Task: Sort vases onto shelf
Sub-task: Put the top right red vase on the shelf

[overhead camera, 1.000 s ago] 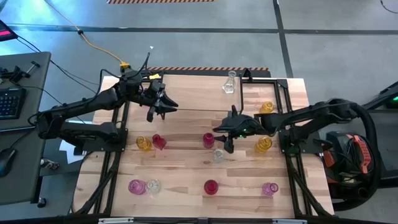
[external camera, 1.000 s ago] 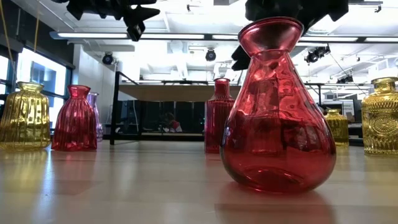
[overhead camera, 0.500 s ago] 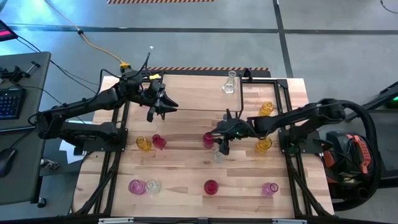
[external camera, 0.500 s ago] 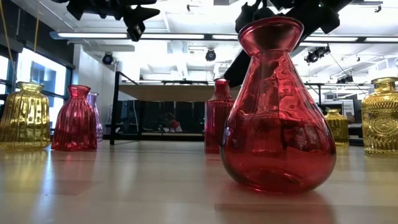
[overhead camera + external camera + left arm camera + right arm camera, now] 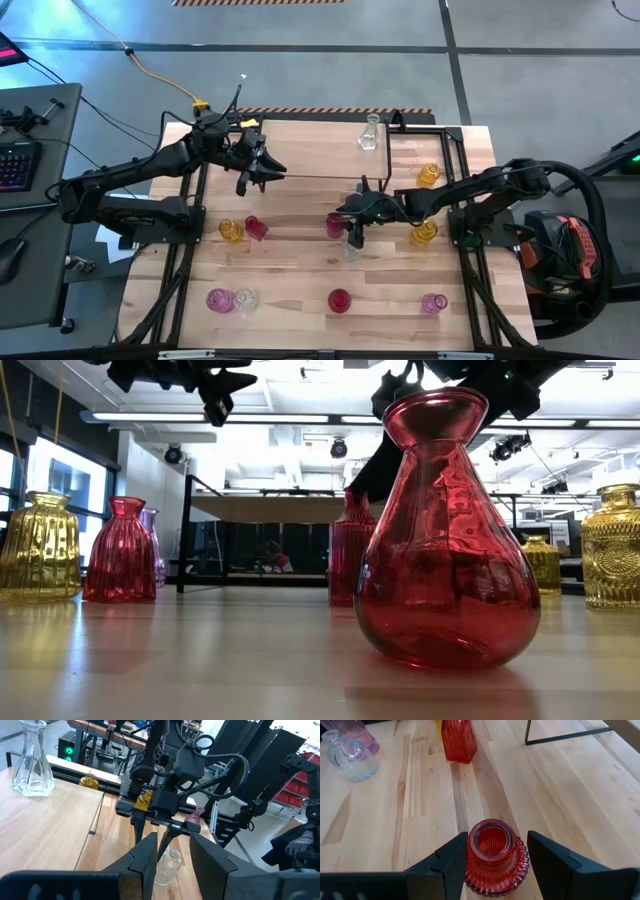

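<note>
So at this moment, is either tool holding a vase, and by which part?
Nothing is held. The right tool is open, its fingers on either side of a red ribbed vase's neck without touching. The left tool hangs open above the shelf.

Ribbed red vase [image 5: 493,854] — upright on the counter [image 5: 560,795], mid-area, flanked by open right pincer [image 5: 497,857] fingers; shelf [image 5: 338,150] holds a clear vase [image 5: 370,133] — upright.

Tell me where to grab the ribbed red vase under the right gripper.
Take the ribbed red vase by its narrow neck, coming straight down from above. It stands upright with its mouth open to the right gripper, whose open fingers already flank the neck; the wide body below flares past the finger gap.
</note>
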{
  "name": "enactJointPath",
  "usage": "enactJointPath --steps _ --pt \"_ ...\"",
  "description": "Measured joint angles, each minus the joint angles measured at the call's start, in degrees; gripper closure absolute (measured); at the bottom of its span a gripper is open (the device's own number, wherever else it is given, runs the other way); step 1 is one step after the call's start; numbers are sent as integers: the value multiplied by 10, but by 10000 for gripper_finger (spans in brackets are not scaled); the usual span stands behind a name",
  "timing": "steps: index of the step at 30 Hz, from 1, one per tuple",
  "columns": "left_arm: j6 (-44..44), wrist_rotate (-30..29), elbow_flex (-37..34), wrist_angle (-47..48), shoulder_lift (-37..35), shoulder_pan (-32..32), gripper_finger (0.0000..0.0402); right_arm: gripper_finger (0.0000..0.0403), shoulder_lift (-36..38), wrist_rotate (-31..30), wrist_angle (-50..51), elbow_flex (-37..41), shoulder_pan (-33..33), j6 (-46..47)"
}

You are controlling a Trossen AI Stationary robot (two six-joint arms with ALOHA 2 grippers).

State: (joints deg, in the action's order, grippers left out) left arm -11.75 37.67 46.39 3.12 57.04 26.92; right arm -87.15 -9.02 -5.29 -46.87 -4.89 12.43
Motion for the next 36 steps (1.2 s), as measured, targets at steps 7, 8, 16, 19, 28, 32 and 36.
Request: enactJointPath --steps 7,8,16,19,28,32,36 --pt "0 0 0 0 0 0 294 236 -4 11 1 0 0 3" --pt "0 0 0 0 0 0 294 241 -4 12 2 0 0 6" --pt "0 0 0 0 0 0 294 277 -4 13 -1 0 0 8" --pt "0 0 0 0 0 0 294 295 -4 13 -2 0 0 12" --pt "0 0 0 0 0 0 294 319 -4 12 -2 0 0 25" --pt "0 0 0 0 0 0 294 328 -4 12 -2 0 0 31" --pt "0 0 0 0 0 0 294 336 -4 12 -2 0 0 31"
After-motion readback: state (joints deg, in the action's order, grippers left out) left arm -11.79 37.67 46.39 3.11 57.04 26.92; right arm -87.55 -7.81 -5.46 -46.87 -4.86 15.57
